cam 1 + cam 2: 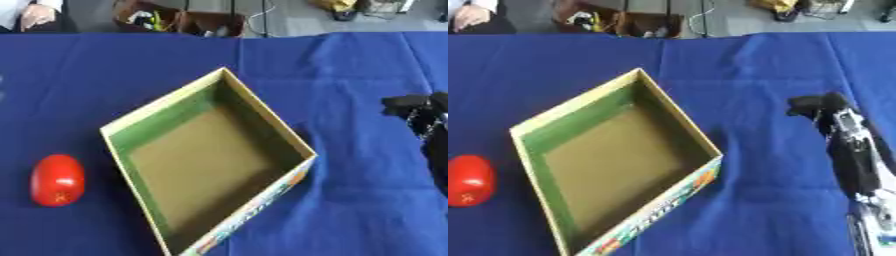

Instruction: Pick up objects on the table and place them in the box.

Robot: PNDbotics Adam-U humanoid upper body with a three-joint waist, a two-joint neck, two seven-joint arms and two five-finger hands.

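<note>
An open cardboard box [201,160] with green inner walls and a brown floor sits askew in the middle of the blue cloth; nothing lies inside it. A smooth red oval object [58,180], much like a tomato, lies on the cloth to the left of the box, apart from it. My right hand [820,106] comes in from the right side and hovers over the cloth to the right of the box, apart from it. It shows dark fingers and a white and grey part at the wrist, and nothing can be seen held in it. My left hand is out of sight.
The blue cloth [350,65] covers the whole table up to its far edge. Beyond that edge, brown boxes [179,20] with clutter stand on the floor. My right forearm [855,155] runs along the right side.
</note>
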